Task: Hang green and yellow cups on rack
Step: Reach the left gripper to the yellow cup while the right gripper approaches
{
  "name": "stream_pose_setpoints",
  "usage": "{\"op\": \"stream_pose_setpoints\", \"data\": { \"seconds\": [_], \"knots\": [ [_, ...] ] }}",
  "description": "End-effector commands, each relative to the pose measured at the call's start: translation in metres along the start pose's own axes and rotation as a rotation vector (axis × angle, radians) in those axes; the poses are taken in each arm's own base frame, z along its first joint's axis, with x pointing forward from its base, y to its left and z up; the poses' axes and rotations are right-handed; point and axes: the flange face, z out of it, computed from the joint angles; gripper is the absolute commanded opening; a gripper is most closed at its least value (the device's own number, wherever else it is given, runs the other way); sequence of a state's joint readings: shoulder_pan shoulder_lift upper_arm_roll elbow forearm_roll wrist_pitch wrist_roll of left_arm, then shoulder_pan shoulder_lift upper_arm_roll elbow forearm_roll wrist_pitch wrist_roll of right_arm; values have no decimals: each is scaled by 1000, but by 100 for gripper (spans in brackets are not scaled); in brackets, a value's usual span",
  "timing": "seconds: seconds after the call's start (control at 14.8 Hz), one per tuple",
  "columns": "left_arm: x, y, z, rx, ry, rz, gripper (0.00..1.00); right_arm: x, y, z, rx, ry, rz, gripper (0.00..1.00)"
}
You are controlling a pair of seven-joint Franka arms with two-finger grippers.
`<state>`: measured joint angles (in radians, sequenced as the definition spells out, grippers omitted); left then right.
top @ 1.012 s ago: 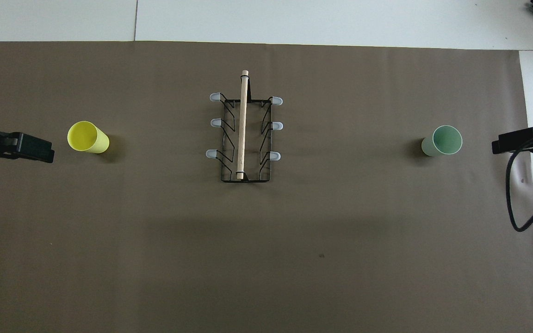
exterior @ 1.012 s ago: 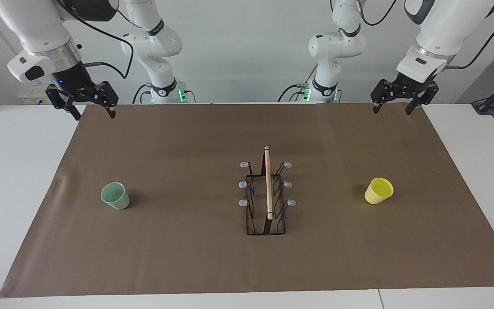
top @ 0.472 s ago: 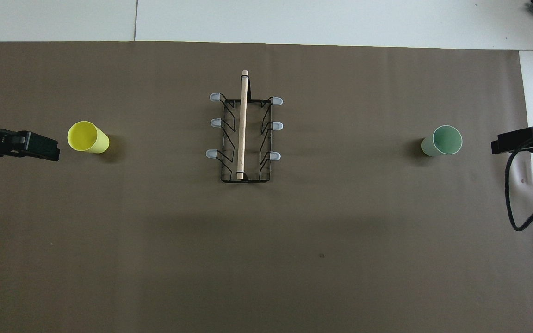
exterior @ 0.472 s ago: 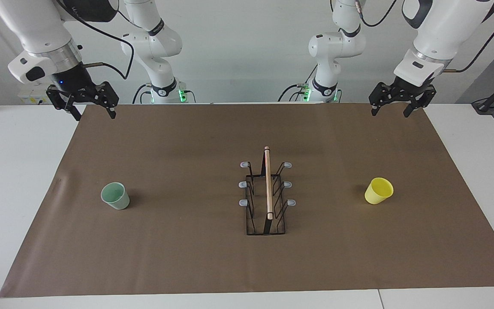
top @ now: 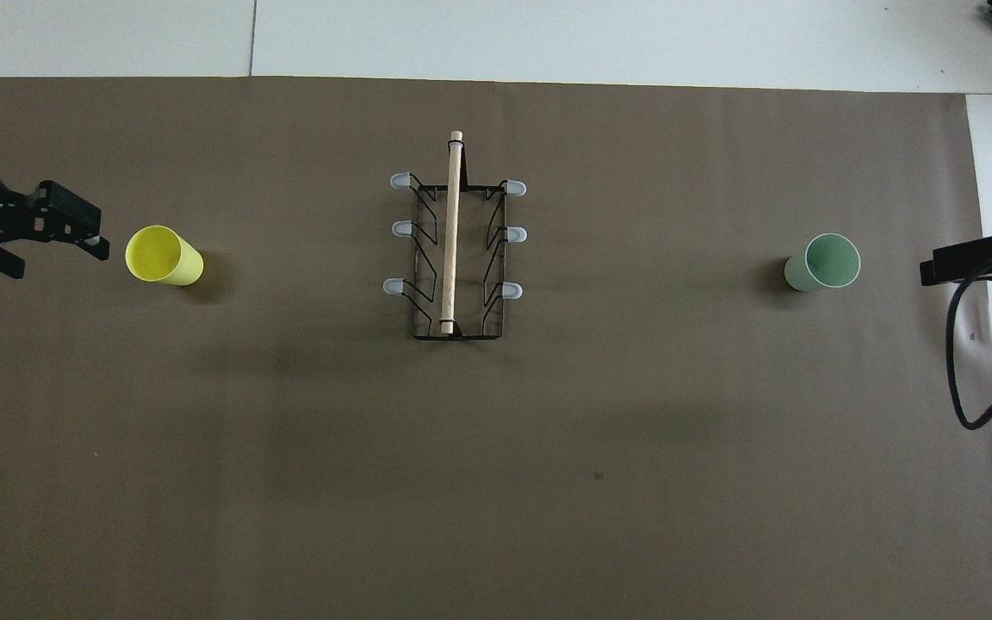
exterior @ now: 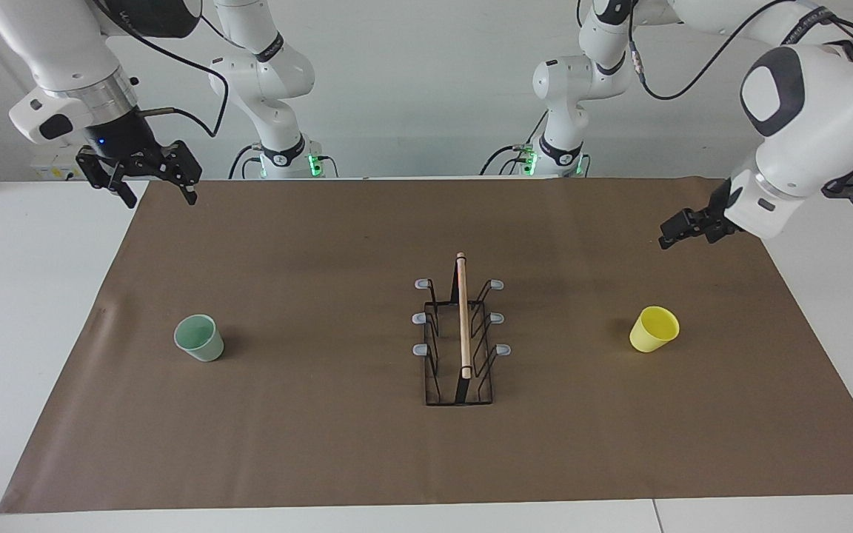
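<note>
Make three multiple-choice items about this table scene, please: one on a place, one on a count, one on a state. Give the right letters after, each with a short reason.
1. Where does the yellow cup stand?
A. on the rack
B. on the brown mat toward the left arm's end
C. in the right gripper

2. How many grey-tipped prongs does the rack have?
A. four
B. six
C. eight

3. What is the state of the green cup?
A. upright on the mat, nothing touching it
B. hung on a prong
C. lying on its side

Answers:
1 B: it stands on the mat, apart from the rack, below the left gripper.
2 B: three tips show on each side.
3 A: its mouth faces up, and the right gripper hangs over the mat's edge with open jaws.
</note>
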<state>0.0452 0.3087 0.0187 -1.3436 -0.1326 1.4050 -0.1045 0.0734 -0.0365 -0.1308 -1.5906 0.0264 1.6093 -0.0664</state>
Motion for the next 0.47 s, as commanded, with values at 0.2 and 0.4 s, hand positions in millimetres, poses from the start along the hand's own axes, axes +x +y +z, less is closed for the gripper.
{"op": "stream_pose_setpoints", "data": {
  "seconds": [0.2,0.4],
  "knots": [
    [28,-97,61,-292,-169,-493,100,-9,-1,-14,20,7,10,100],
    [44,-152,113,-419,-165,-746,100,-11,-10,-15,20,19,-40,100]
  ]
}}
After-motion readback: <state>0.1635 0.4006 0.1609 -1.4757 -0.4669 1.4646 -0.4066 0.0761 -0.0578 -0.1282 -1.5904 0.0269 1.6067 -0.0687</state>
